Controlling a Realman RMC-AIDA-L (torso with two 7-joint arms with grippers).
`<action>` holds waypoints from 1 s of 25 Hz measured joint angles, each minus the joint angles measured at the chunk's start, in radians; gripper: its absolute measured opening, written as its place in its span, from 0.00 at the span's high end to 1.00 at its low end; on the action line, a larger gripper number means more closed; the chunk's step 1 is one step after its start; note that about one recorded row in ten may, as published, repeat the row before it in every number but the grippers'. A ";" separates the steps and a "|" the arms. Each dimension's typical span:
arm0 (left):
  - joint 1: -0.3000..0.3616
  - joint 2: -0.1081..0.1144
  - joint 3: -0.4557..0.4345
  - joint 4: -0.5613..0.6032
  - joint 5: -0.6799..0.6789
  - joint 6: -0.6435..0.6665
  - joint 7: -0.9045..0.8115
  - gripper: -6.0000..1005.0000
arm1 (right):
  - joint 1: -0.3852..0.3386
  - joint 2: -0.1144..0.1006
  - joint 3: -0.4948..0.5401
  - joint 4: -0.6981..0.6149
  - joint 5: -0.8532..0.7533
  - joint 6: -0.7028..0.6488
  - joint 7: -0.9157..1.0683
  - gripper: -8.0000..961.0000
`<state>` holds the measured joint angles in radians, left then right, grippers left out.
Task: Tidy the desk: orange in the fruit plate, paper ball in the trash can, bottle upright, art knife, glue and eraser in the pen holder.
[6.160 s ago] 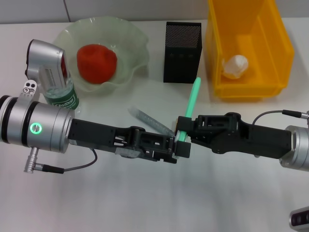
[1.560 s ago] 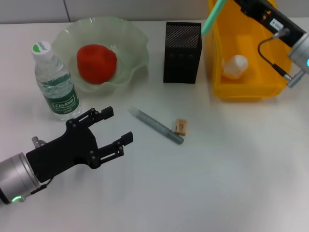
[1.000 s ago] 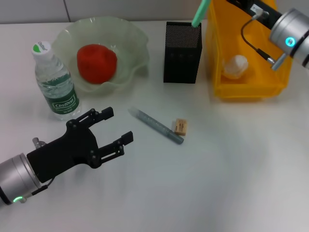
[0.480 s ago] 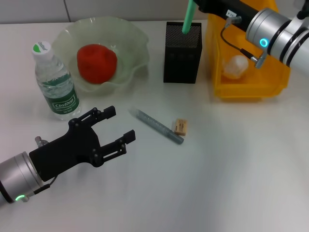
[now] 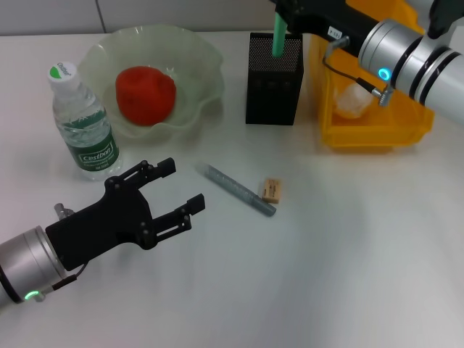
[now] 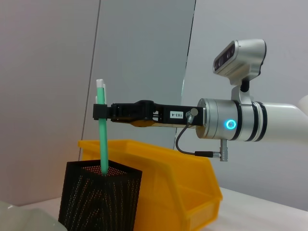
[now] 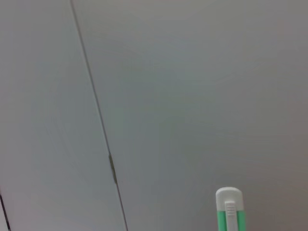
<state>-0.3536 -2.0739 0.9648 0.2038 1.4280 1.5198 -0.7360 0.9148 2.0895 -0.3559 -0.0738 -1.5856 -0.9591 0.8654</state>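
An office-like test room or lab — a plain white worktop (image 5: 348,275) set against bare grey panelled walls (image 6: 48,72) with straight vertical seams. Desk things point the same way: a black mesh pen holder (image 5: 273,79), a yellow plastic storage bin (image 5: 377,116) and a water bottle (image 5: 82,125) — with a glass fruit plate (image 5: 196,65) laid out beside them.

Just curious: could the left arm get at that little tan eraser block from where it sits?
Probably yes. The left gripper hangs open near the small tan eraser, though the grey glue stick lies between them.
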 joint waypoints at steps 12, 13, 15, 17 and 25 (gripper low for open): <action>-0.006 0.001 0.000 -0.008 0.000 -0.021 -0.015 0.20 | -0.001 0.000 0.001 0.008 0.004 -0.001 -0.069 0.66; -0.006 0.002 0.000 -0.008 0.000 -0.022 -0.015 0.20 | -0.001 0.000 0.004 0.007 0.004 -0.004 -0.074 0.62; -0.005 0.002 0.001 -0.008 0.000 -0.024 -0.015 0.20 | -0.001 0.000 0.007 0.007 0.004 -0.006 -0.079 0.55; -0.005 0.002 0.001 -0.008 0.000 -0.024 -0.015 0.20 | -0.002 0.000 0.011 0.009 0.004 -0.010 -0.089 0.48; -0.005 0.002 0.003 -0.008 0.000 -0.029 -0.016 0.20 | -0.004 0.000 0.014 0.011 0.006 -0.021 -0.093 0.29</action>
<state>-0.3589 -2.0723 0.9675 0.1962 1.4280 1.4907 -0.7517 0.9110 2.0892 -0.3420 -0.0632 -1.5799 -0.9797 0.7728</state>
